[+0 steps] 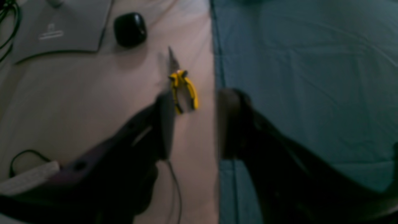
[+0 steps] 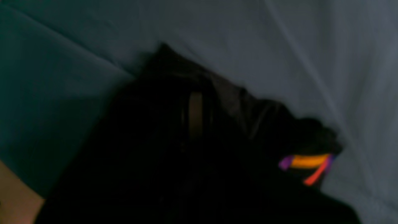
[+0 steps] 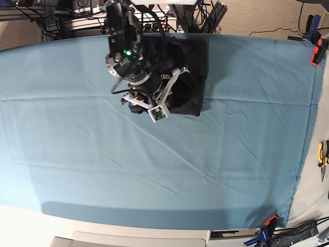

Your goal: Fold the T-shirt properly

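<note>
Lying bunched at the far edge of the teal cloth table cover [image 3: 216, 144], the black soft-fabric short-sleeved T-shirt [image 3: 187, 77] sits in a compact, partly folded heap in the base view. In that view the right arm reaches down over the near-left corner of the heap. The right gripper [image 2: 192, 115] is closed, its dark fingers in the air above the black fabric; the right wrist view is too dark and blurred to tell finger from cloth with certainty. A small rainbow-coloured line print [image 2: 307, 163], showing purple, orange and red, is visible on a fold of the garment just beside that gripper.

The left gripper [image 1: 194, 124] stands apart, jaws parted with nothing between them, hanging over the boundary where the teal cover meets a bare pale surface [image 1: 93, 102]. On that surface lie yellow-handled pliers [image 1: 182, 90], a rounded black object [image 1: 130, 29] and a grey flat panel [image 1: 62, 28].
</note>
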Robot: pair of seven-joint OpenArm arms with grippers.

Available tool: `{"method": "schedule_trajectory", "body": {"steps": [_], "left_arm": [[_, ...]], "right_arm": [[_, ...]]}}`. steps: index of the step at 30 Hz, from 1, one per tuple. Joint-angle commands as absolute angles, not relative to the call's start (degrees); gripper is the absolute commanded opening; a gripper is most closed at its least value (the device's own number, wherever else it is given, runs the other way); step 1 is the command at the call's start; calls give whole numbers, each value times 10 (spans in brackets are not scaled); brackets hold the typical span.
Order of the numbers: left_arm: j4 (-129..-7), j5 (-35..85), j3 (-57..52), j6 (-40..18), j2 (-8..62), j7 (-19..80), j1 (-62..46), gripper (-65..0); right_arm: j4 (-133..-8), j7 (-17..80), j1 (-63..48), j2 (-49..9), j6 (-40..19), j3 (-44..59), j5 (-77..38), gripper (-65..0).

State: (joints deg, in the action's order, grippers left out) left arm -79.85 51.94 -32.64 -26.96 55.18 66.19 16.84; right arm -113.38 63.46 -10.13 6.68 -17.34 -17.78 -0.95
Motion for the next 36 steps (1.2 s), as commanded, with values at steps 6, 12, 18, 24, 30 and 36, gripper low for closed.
{"method": "schedule_trajectory", "body": {"steps": [6,12,18,24,30,36], "left_arm": [[-806,526,-332,-271,557,649,179,-409],[-806,526,-332,-271,557,649,179,-409],[-806,526,-332,-271,557,649,179,-409],[-806,526,-332,-271,557,649,179,-409],[-806,526,-332,-271,557,649,179,-409],[-806,526,-332,-271,557,649,179,-409]], "right_arm": [[-1097,592,-72,71,-173,-180,-19,-650],[-1050,550,-21,72,-173,-180,-21,-650],[-954,540,61,73,-173,-180,-21,-650],[-910,565,103,81,-197,-185,-67,-650],[-911,599,105,81,-223,-219,-114,-650],[-911,646,105,81,-223,-283,-116,-650]]}}
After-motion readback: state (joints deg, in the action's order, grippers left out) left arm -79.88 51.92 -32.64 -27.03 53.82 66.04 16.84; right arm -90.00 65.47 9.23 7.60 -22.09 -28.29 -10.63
